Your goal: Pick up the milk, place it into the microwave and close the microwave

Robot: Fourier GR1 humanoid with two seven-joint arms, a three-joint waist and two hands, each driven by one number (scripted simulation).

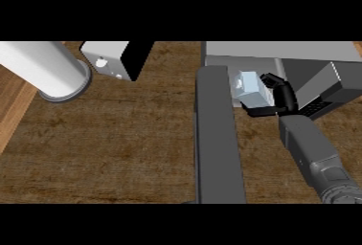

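Note:
A pale blue-white milk carton (250, 89) is held up near the microwave's opening at the upper right. My right hand (280, 98) curls round its right side and bottom, fingers above and thumb below. The microwave (283, 50) sits at the top right with a grey body and a dark interior. Its open door (219, 139) stretches toward me as a long dark grey slab just left of the carton. My left hand does not show.
A large white cylinder (42, 67) stands at the upper left on the brown counter (106, 143). A white and black box appliance (117, 57) sits beside it. Lighter wood (10, 110) shows along the far left edge.

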